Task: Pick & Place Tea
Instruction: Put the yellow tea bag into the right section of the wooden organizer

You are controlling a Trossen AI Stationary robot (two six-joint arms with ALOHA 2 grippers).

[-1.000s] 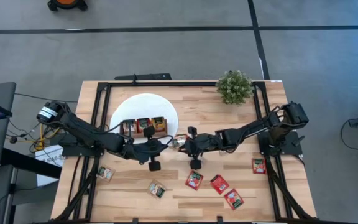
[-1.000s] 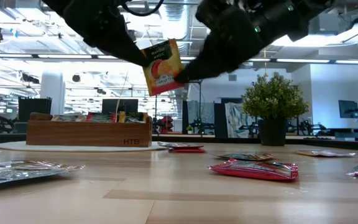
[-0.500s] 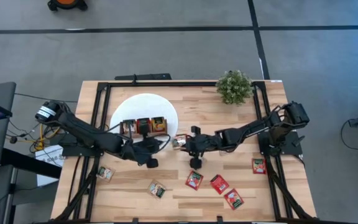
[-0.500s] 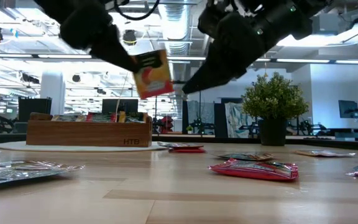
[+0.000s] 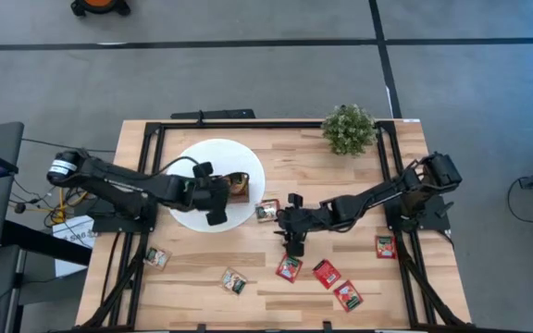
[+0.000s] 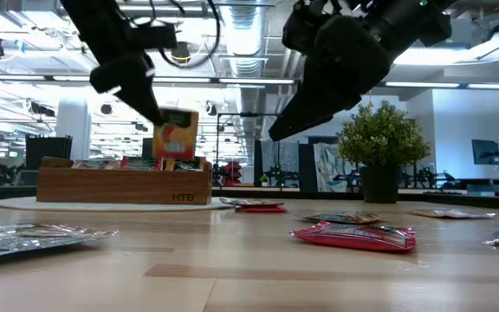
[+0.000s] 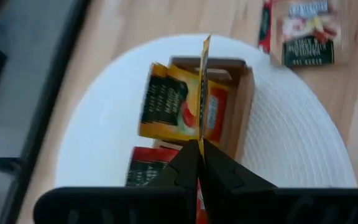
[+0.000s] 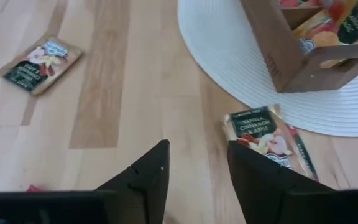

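The wooden table [image 5: 313, 176] carries a white disc [image 5: 185, 162] at its far left, with a brown wooden tray [image 6: 124, 185] on it. A small potted plant [image 5: 348, 128] stands at the far right corner. The left claw [image 7: 199, 163] hangs over the tray, clamped on an orange-yellow sachet [image 6: 173, 134] held edge-up above the tray's compartments, which already hold other sachets. The right claw [image 8: 194, 167] hovers above the middle of the table with its fingers apart and nothing between them. Just beside the disc's near right edge lies a vanilla sachet [image 8: 263, 134]. Three red sachets [image 5: 320, 274] lie near the table's front, another red sachet [image 5: 385, 245] lies farther right, and two pale sachets [image 5: 195, 268] lie at front left.
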